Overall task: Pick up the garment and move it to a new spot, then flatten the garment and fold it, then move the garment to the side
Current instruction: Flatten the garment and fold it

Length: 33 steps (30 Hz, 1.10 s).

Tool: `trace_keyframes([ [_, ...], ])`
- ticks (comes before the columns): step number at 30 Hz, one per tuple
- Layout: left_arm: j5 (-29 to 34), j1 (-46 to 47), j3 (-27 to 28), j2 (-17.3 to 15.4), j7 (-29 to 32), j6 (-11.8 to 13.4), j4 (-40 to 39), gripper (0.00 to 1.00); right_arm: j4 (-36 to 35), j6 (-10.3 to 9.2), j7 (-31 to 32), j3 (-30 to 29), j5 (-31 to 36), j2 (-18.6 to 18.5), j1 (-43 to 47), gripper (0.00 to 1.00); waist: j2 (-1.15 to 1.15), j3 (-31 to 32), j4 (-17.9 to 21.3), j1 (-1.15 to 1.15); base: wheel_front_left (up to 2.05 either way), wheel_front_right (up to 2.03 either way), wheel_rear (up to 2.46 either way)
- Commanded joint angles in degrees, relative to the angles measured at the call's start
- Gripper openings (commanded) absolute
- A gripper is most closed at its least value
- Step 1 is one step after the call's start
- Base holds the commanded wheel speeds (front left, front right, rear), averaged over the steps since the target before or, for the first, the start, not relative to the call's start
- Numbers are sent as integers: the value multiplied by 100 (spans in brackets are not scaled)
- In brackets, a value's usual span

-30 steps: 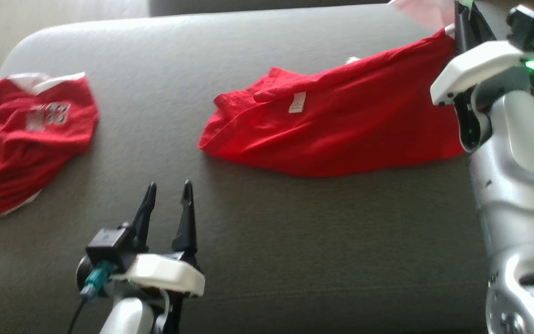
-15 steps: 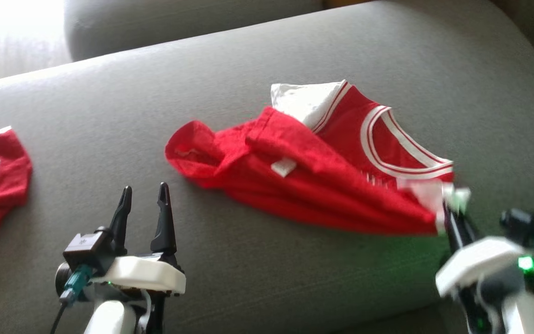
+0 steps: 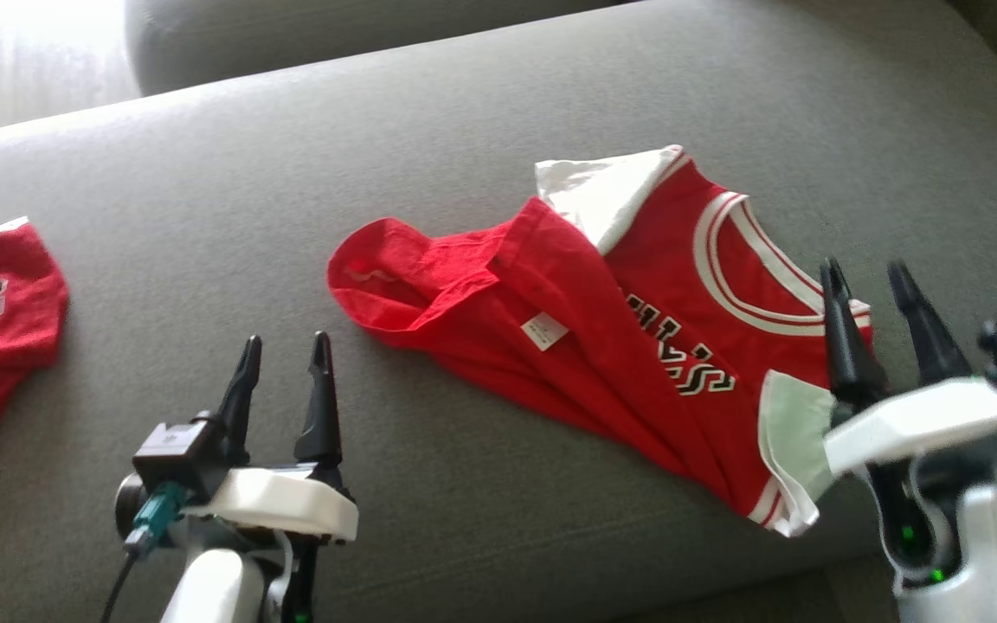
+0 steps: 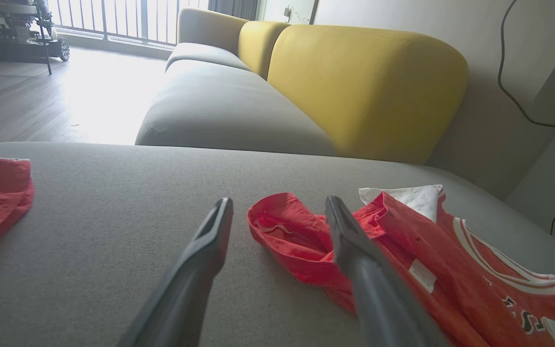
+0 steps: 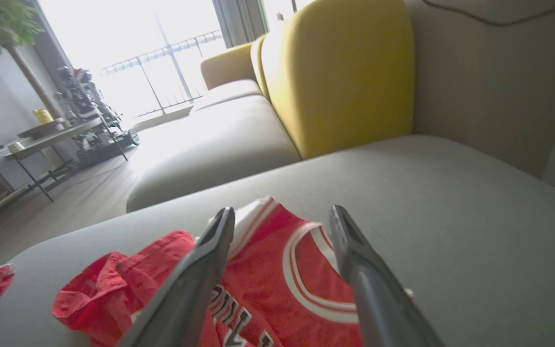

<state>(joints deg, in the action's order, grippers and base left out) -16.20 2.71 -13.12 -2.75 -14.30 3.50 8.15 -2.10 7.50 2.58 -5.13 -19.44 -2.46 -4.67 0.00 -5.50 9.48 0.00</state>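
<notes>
Spread end effector (image 5: 281, 211) over red garment (image 5: 258, 274); grey cushion (image 5: 475, 202) beneath.

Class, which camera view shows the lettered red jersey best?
The head view: the red jersey lies nearly whole, from above, crumpled end to collar. The left wrist view sees it low and foreshortened, partly behind the left gripper; the right wrist view catches its collar and lettering behind the right gripper.

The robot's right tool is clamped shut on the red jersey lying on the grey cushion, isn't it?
No: the right tool is open, its two fingers spread apart and pinching no cloth, as the right wrist view shows. The red jersey does lie on the grey cushion.
</notes>
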Motion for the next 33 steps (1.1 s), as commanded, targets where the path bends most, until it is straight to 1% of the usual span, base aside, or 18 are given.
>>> trace_keyframes([
  [1,27,269,119,-12,-70,-19,-161,100,-227,-1,-57,208,81,-42,-344,100,0,10,-97,0,0,0,0],
  [6,-21,279,44,-12,-70,-1,-176,100,86,-1,-131,511,324,-42,-841,100,0,65,-418,0,0,0,0],
  [8,-29,258,90,-12,-70,36,-191,100,235,-1,-308,922,780,-111,-1042,100,0,68,-544,0,0,0,0],
  [9,-30,248,125,-12,-70,48,-194,100,402,-1,-397,1132,1082,-269,-1096,100,0,61,-612,0,0,0,0],
  [10,2,222,168,-12,-70,37,-189,100,831,-1,-573,1278,1390,-418,-1146,100,0,50,-751,0,0,0,0],
  [13,66,139,176,-12,-70,-14,-176,100,1366,-1,-835,1121,1382,-328,-1161,100,0,53,-942,0,0,0,0],
  [14,66,139,176,-12,-70,-14,-176,100,1366,-1,-835,1121,1382,-328,-1161,100,0,53,-942,0,0,0,0],
  [20,68,-26,195,-12,-70,-43,-180,100,1921,-1,-1240,813,1438,-147,-1132,100,0,5,-1179,0,0,0,0],
  [23,43,-64,131,-12,-70,-36,-201,100,2121,-1,-1316,643,1497,-110,-1175,100,0,-23,-1282,0,0,0,0],
  [27,55,-21,16,-12,-70,-42,-184,100,2434,-1,-1173,321,1672,-117,-1479,100,0,-133,-1475,0,0,0,0],
  [33,90,159,-72,-12,-70,-56,-150,100,3089,-1,-483,-186,1906,-414,-2424,100,0,-502,-1864,0,0,0,0],
])
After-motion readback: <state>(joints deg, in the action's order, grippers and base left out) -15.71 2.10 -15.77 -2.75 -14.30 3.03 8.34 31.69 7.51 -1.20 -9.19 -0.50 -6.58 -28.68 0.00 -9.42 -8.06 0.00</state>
